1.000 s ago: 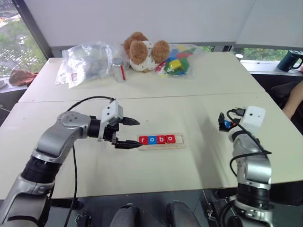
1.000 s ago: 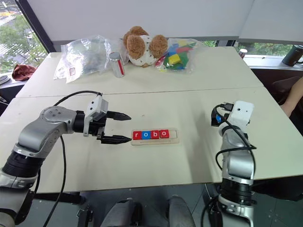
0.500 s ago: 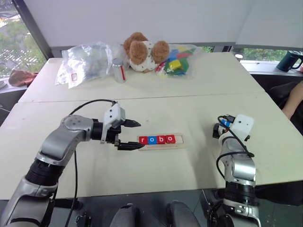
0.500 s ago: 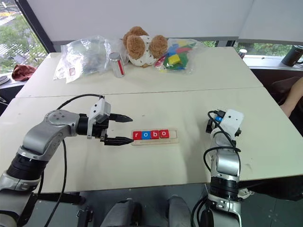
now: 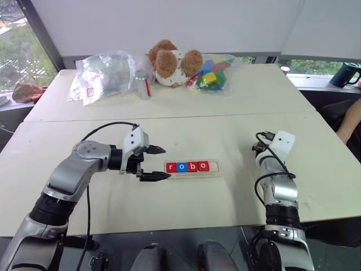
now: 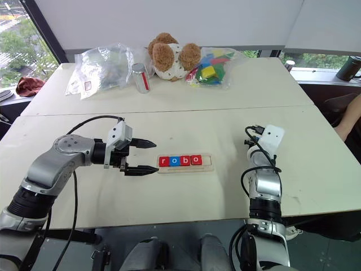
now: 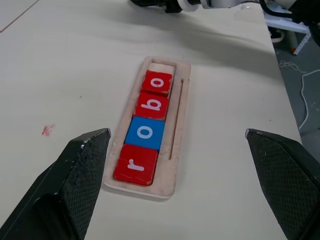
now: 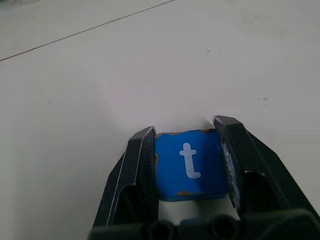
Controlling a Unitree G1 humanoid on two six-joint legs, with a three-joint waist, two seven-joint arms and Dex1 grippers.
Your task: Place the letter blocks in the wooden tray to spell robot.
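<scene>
Looking from the head, we see the wooden tray (image 5: 192,167) mid-counter (image 5: 225,130) with four letter blocks (image 5: 188,166) reading r-o-b-o; its right end slot is empty. Left gripper (image 5: 158,163) sits just beside the tray's left end, fingers wide, holding nothing. Left wrist: same four tiles seated in the tray between spread fingers (image 7: 75,185). Right wrist: right gripper (image 8: 187,167) fingers clamp the blue t block (image 8: 189,164), sitting low over the counter.
</scene>
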